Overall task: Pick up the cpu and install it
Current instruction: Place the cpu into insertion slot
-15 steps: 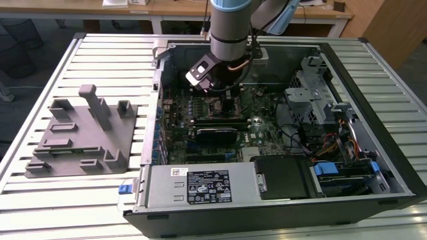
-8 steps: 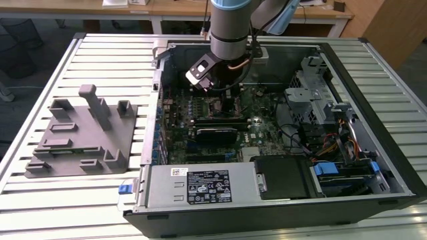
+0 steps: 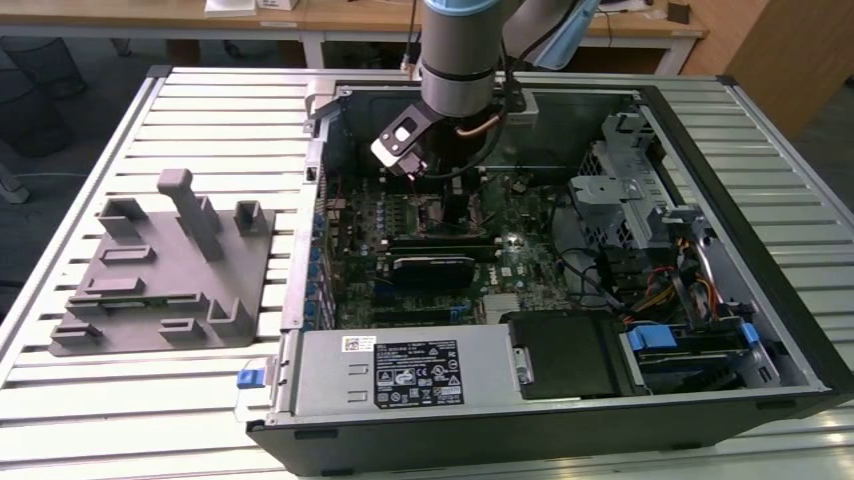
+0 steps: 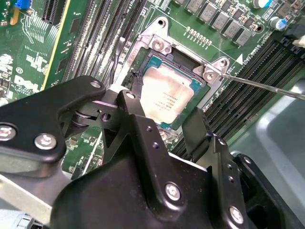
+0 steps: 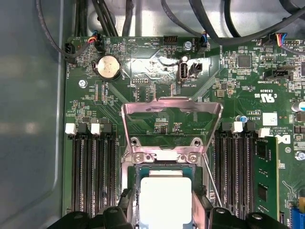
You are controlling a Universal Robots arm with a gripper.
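The gripper [image 4: 166, 101] hung low inside the open computer case [image 3: 561, 440], astride the cpu [image 4: 167, 93], which lay flat within the square metal-framed socket [image 4: 157, 45] on the green motherboard [image 5: 238, 95]. Whether the tool was clamped on the chip's pale rim or merely stood close on either side of it, I could not tell. The socket's load plate [image 5: 171, 112] stood swung up and its thin lever [image 4: 262, 86] stuck out free, so nothing lay over the chip. The grey plastic tray [image 3: 160, 280] sat well apart on the slatted table [image 3: 80, 400], at the exterior view's left. The step in hand looked to be seating the chip. Doing it well seemed to call for keeping it level and square to the frame (a socket of this kind likely has fine contacts beneath that a sideways drag could bend). Motion would best be purely vertical, without pressing, and all four edges should sit equally deep.
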